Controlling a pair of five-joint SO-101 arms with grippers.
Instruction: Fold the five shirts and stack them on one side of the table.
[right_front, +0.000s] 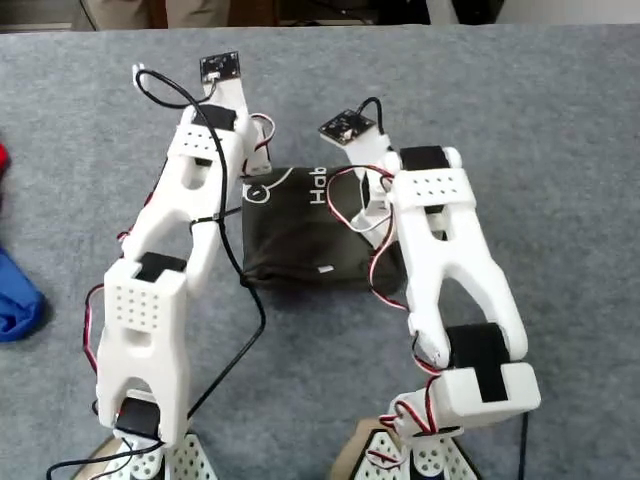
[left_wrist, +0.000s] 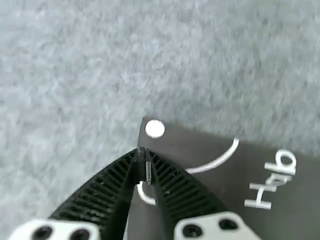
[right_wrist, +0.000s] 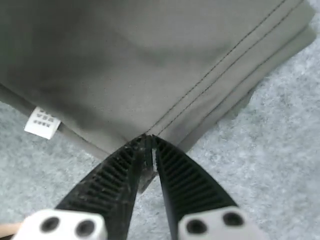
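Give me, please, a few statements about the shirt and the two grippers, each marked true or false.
1. The shirt lies folded on the table. True.
2. The left gripper is wide open over bare table. False: it is shut on the shirt's corner.
3. The right gripper is shut on the shirt's edge. True.
4. The blue cloth lies on top of the shirt. False: it lies apart from the shirt, at the high view's left edge.
5. A white label shows at the shirt's edge. True.
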